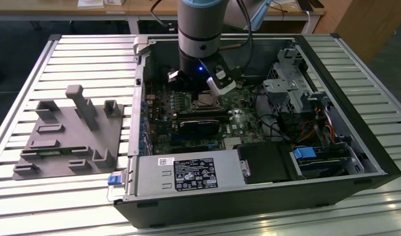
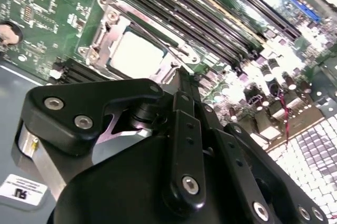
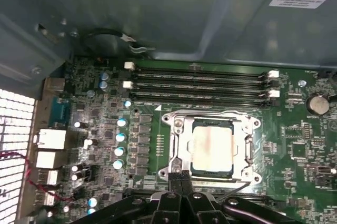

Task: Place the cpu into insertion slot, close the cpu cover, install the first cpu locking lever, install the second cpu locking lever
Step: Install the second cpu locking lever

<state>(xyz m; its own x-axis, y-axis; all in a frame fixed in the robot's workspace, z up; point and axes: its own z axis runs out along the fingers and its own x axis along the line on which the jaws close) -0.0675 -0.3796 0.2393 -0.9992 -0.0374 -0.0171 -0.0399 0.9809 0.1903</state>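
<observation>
Open case (image 1: pixel 358 162) sits on the table (image 1: pixel 69 49), fixture tray (image 1: pixel 69 132) at the exterior view's left of it; inside, the cpu (image 3: pixel 212 146) lies in the insertion slot (image 3: pixel 211 171) under the cpu cover (image 3: pixel 179 148), memory slots (image 3: pixel 200 82) beside, gripper (image 3: pixel 180 175) just above the slot's edge.

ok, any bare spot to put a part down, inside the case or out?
Outside: the slatted table is bare behind the grey fixture and in front of it. Inside, crowded: the gripper sits at the cpu cover with the cpu beneath; cables fill the exterior view's right.
</observation>
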